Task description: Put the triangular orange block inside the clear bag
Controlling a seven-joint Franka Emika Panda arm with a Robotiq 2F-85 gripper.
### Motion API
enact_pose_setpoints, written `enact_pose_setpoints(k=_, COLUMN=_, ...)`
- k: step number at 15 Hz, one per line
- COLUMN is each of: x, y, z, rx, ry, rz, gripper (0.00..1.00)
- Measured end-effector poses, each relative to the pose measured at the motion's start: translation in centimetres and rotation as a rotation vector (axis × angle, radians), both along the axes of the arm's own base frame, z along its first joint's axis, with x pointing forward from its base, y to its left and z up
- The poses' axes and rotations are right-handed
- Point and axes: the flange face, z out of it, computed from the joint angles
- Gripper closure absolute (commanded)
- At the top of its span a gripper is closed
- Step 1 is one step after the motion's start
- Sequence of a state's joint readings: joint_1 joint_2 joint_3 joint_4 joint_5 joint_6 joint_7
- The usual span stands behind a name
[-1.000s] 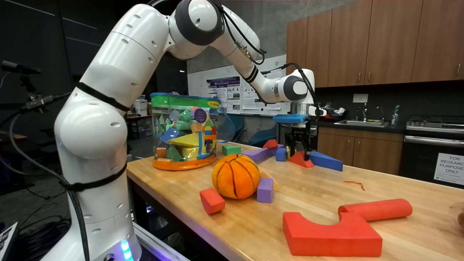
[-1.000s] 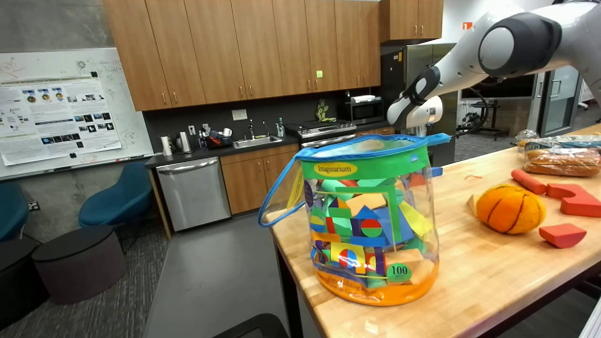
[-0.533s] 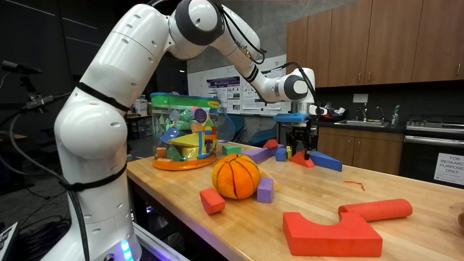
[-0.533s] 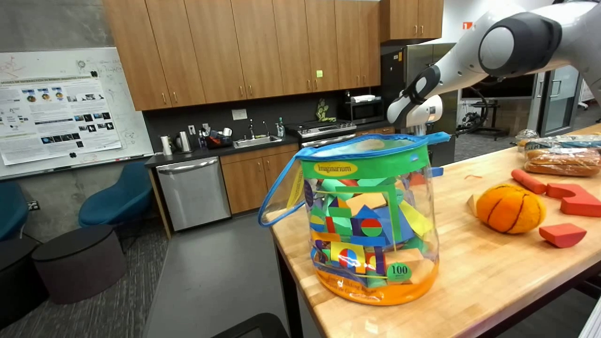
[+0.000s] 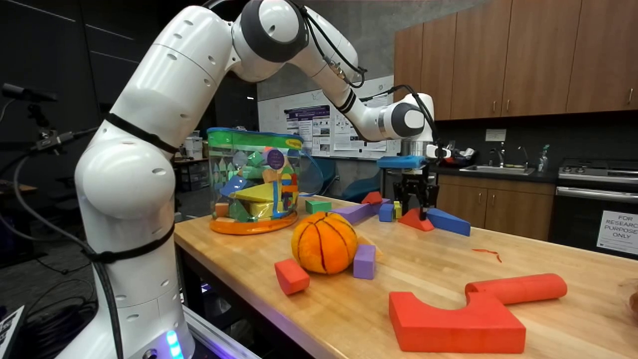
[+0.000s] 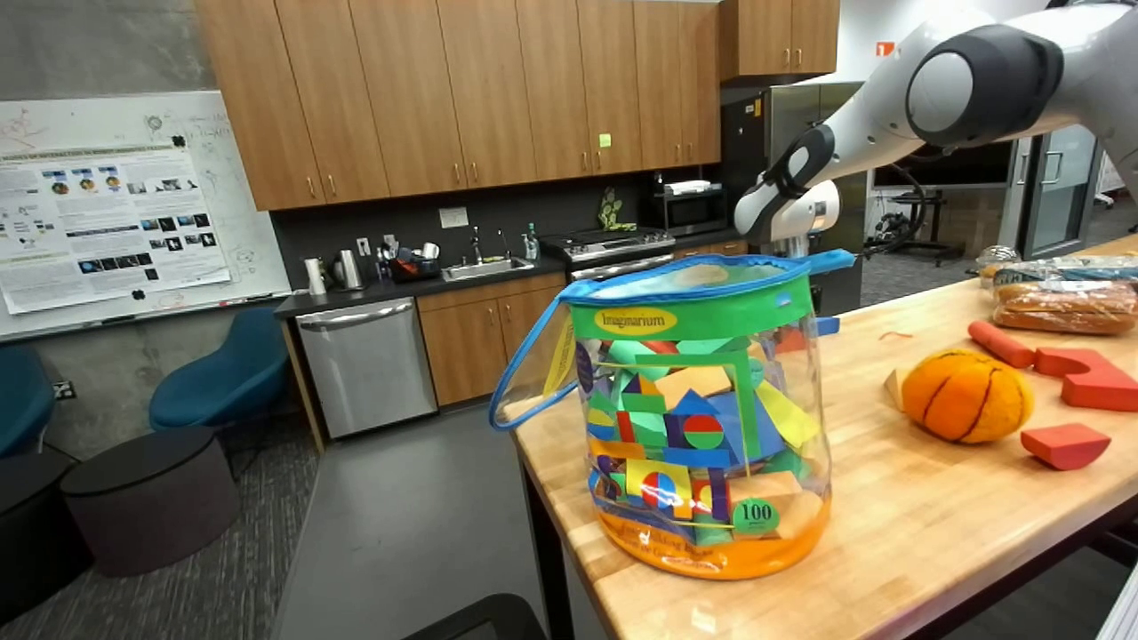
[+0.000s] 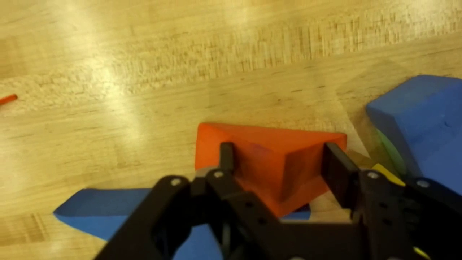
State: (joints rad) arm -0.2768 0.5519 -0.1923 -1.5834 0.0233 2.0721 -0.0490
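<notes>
The triangular orange block lies on the table in an exterior view. It fills the middle of the wrist view. My gripper points down over it. In the wrist view, the gripper straddles the block's ridge, one finger on each side. I cannot tell whether the fingers touch its sloping faces. The clear bag stands at the table's edge, full of colourful blocks. It also stands in the foreground of an exterior view, with its blue-edged lid hanging open; there it hides my gripper.
A blue wedge lies right beside the orange block. A small blue block, a yellow block and a long purple block lie on its other side. The orange ball sits between bag and large red block.
In an exterior view, my gripper and the triangular block have shifted very slightly to the right. The bag and the ball have not moved.
</notes>
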Motion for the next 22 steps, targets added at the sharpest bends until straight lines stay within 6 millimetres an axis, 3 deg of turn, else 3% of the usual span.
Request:
enact_pose_setpoints(k=5, x=-0.2, y=-0.4, z=1.7, rx=-0.007, ry=-0.024, rz=-0.002, gripper=0.63)
enact_pose_setpoints(k=13, x=-1.2, y=-0.2, z=9.1, rx=-0.036, ry=-0.126, rz=0.002, gripper=0.63)
enact_pose_setpoints(k=22, x=-1.8, y=3.9, z=15.5, rx=-0.115, ry=-0.116, rz=0.116, gripper=0.63)
